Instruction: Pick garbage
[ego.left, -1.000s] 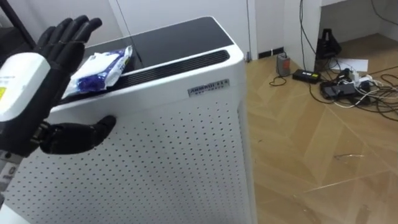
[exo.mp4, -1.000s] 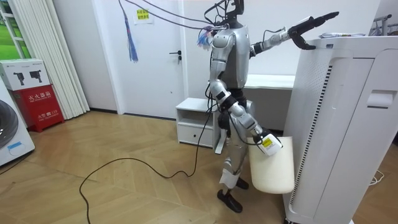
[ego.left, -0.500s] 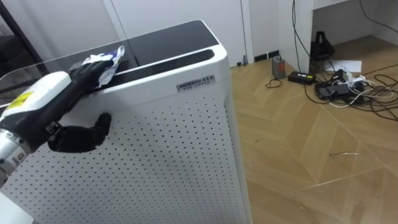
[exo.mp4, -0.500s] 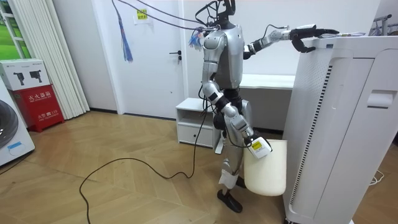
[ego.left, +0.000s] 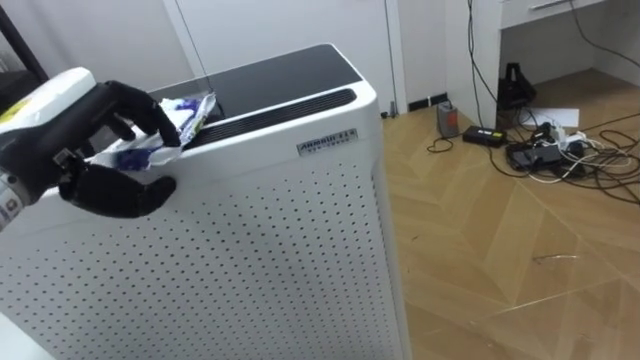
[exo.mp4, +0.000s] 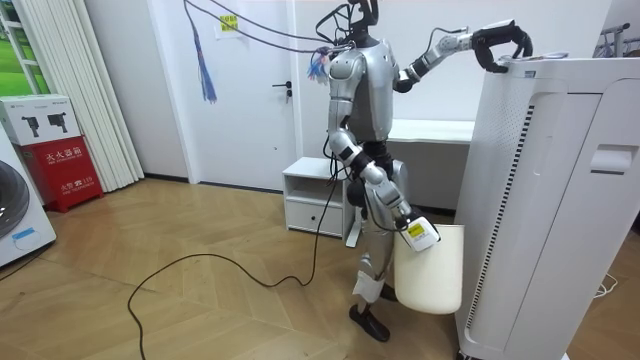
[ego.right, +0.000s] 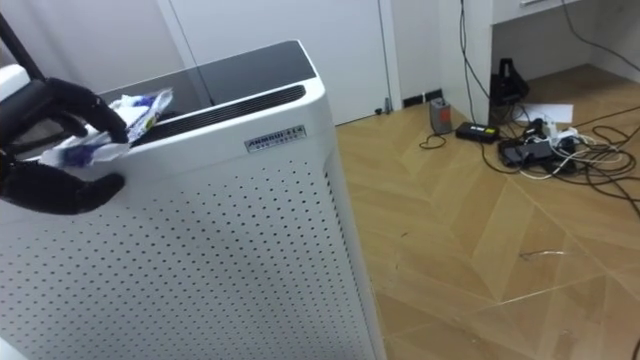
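Note:
A crumpled blue-and-white wrapper (ego.left: 192, 110) lies on the dark top of a tall white air purifier (ego.left: 280, 210), near its left front edge. My left hand (ego.left: 105, 125) rests on that edge, fingers curled over the wrapper's near end and thumb below against the perforated front. In the room view I stand beside the purifier (exo.mp4: 545, 200) with the left arm raised to its top, left hand (exo.mp4: 500, 40). My right hand (exo.mp4: 420, 234) hangs low at the rim of a white bin (exo.mp4: 430, 280), which hangs off the floor from it.
Cables and power bricks (ego.left: 540, 145) litter the wooden floor to the right, under a white desk. Behind me stand a small white cabinet (exo.mp4: 315, 200) and a door. A red box (exo.mp4: 55, 150) and a washing machine (exo.mp4: 15, 225) are at the room view's left.
The left hand came down from above the purifier onto the wrapper, and its straight fingers curled round it. The bin swung slightly with my right arm.

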